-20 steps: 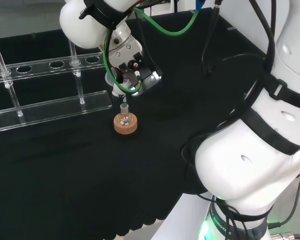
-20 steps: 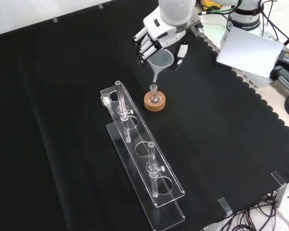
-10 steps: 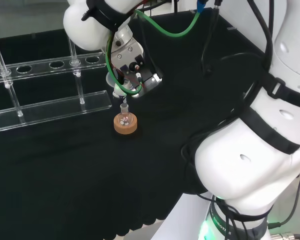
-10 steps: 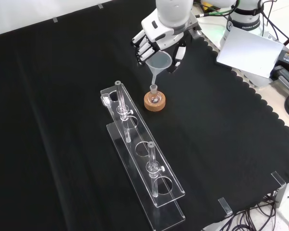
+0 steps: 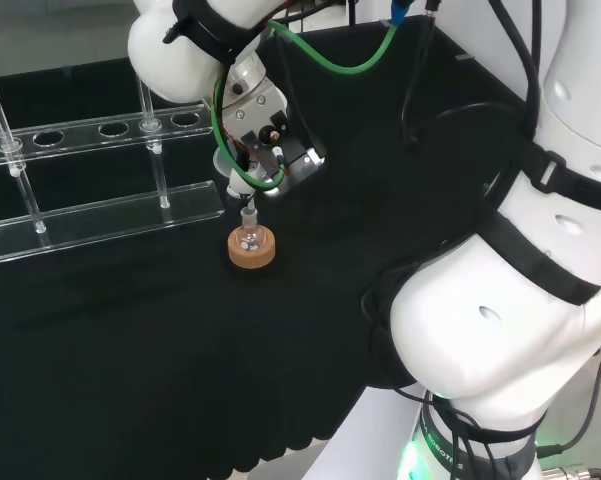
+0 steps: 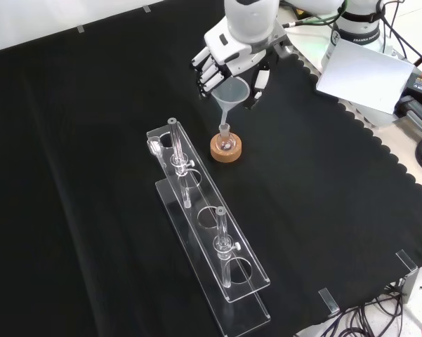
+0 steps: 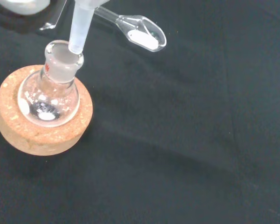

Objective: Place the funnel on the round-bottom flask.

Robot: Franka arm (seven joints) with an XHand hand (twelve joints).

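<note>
A small clear round-bottom flask [image 6: 226, 142] [image 5: 247, 234] [image 7: 50, 95] sits in a cork ring stand [image 6: 226, 149] [image 5: 251, 251] [image 7: 42, 137] on the black cloth. The hand [image 6: 232, 62] [image 5: 270, 140] is curled round a translucent plastic funnel [image 6: 230, 97] [image 5: 236, 178] and holds it upright over the flask. In the wrist view the funnel's stem [image 7: 80, 25] has its tip right at the mouth of the flask's neck. Something white lies at the bottom of the flask.
A clear test-tube rack [image 6: 209, 232] [image 5: 100, 180] with two tubes stands close to the flask, to its left in the head view. A clear glass scoop [image 7: 140, 35] with white powder lies on the cloth beside the rack. The bench's scalloped edge [image 6: 365, 130] runs at the front view's right.
The hand has carried the funnel slightly left in the front view and lower, so that the stem's tip has come down from above the flask to its neck.
</note>
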